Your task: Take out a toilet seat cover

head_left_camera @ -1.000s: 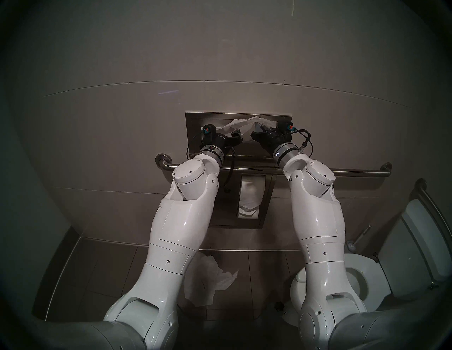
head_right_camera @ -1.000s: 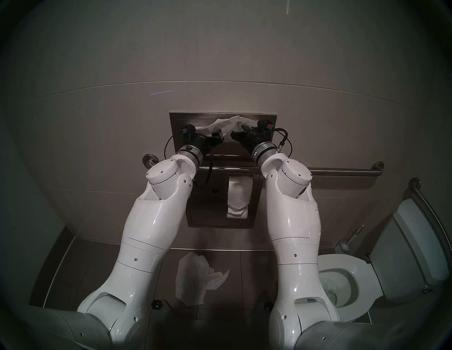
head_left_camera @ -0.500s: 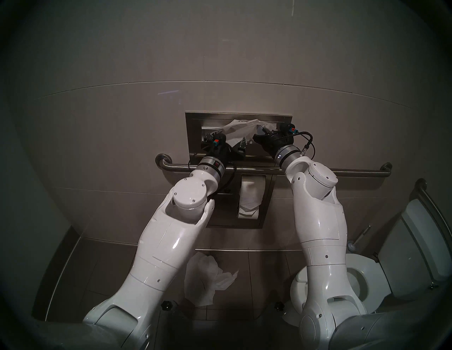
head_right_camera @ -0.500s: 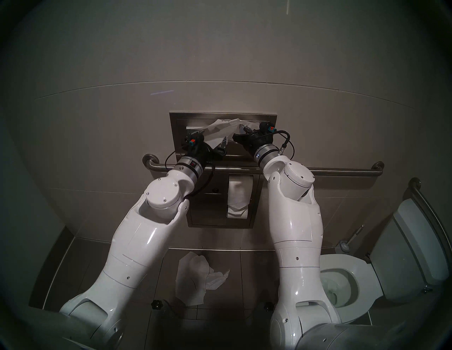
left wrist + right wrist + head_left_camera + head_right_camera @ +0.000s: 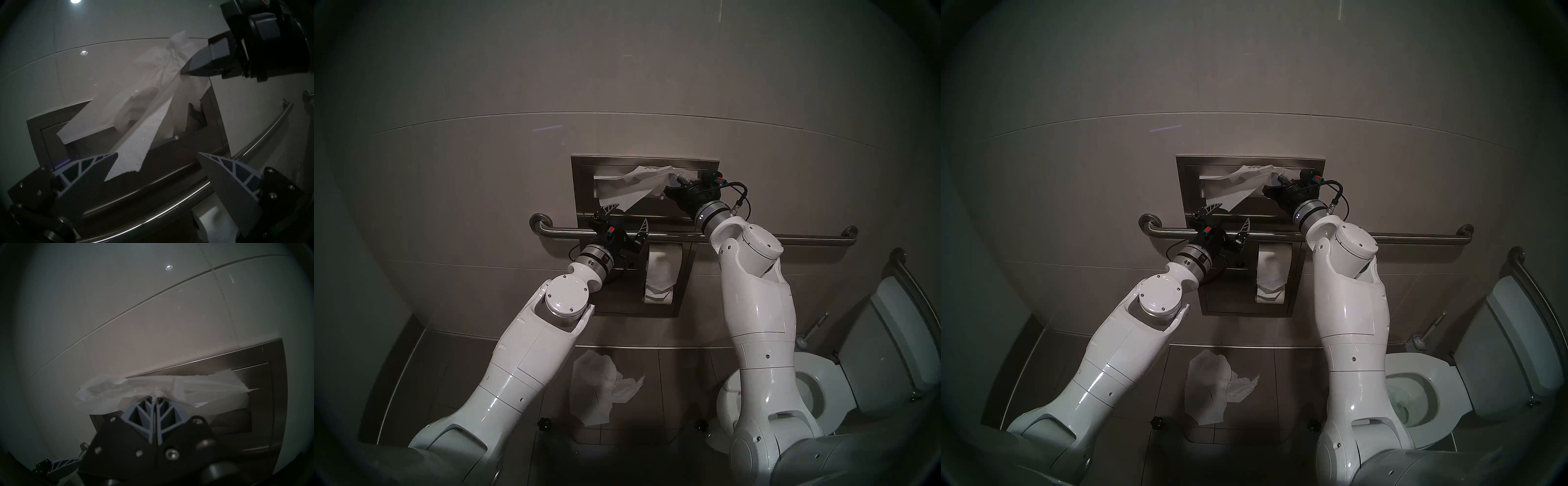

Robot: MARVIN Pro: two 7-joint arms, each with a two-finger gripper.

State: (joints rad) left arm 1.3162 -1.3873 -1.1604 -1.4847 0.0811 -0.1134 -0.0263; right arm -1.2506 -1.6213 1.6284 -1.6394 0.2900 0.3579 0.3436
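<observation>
Tiled restroom wall | right gripper clamped on toilet seat cover (flimsy, tear-prone tissue), seemingly near its bunched top | left gripper spread apart, empty

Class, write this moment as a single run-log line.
right tool: shut on toilet seat cover | cover: partly out of dispenser | left tool: open, empty, below cover
</observation>
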